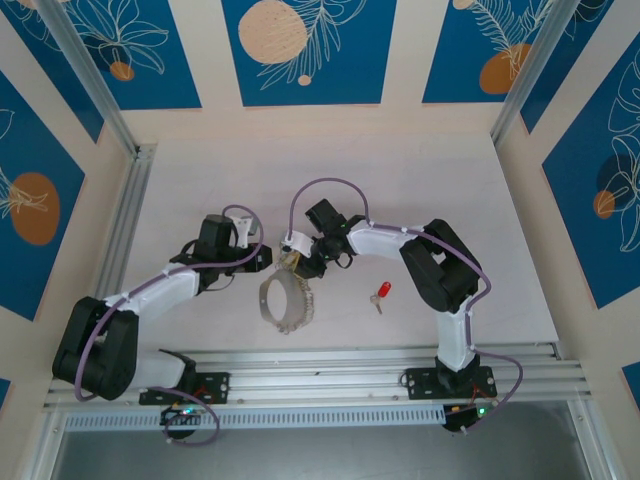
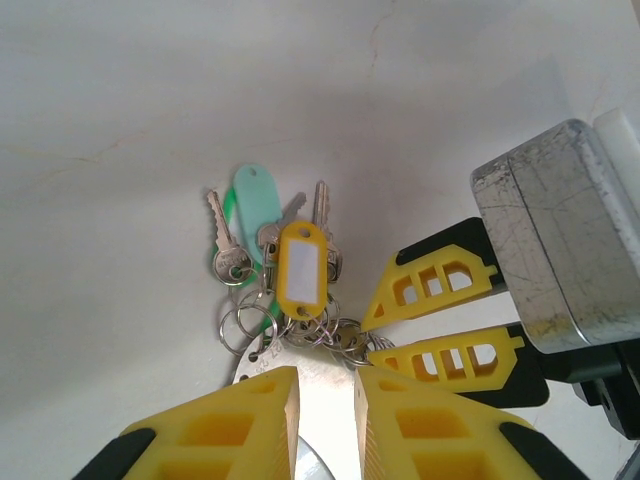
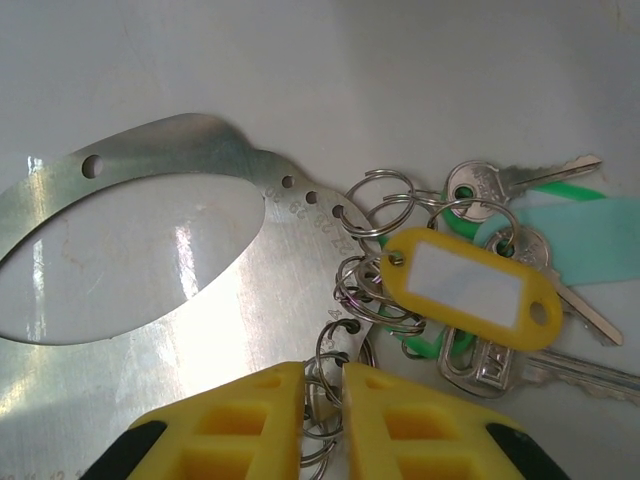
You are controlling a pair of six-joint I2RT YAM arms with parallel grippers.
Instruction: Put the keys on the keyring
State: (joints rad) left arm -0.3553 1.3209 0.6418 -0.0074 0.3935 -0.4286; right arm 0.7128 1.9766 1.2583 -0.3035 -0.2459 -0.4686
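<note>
**While the right arm grips the keyring, the red key lies apart**

As far as the pictures show, the task is at an early step: the keyring is held ready, but the key is not yet taken. In the overhead view the keyring [image 1: 285, 325], a flat grey metal band bent into a loop, lies at the centre of the worktop [image 1: 440, 180]. The left end effector [image 1: 265, 258] has its fingers slightly apart near the band, so I judge it is not clamped on the band. The right end effector [image 1: 298, 262] meets it from the right. In its wrist view the fingers are closed around a small ring [image 3: 322, 405] hanging from the band, beside a yellow tag [image 3: 470, 285] and several silver keys. The red key [image 1: 381, 292] lies right of centre, well apart from the keyring and from both end effectors.

The next move probably asks one end effector to reach for the red key, while the other holds the keyring steady. The key is tiny and flat, so the pick must be very precise.
</note>
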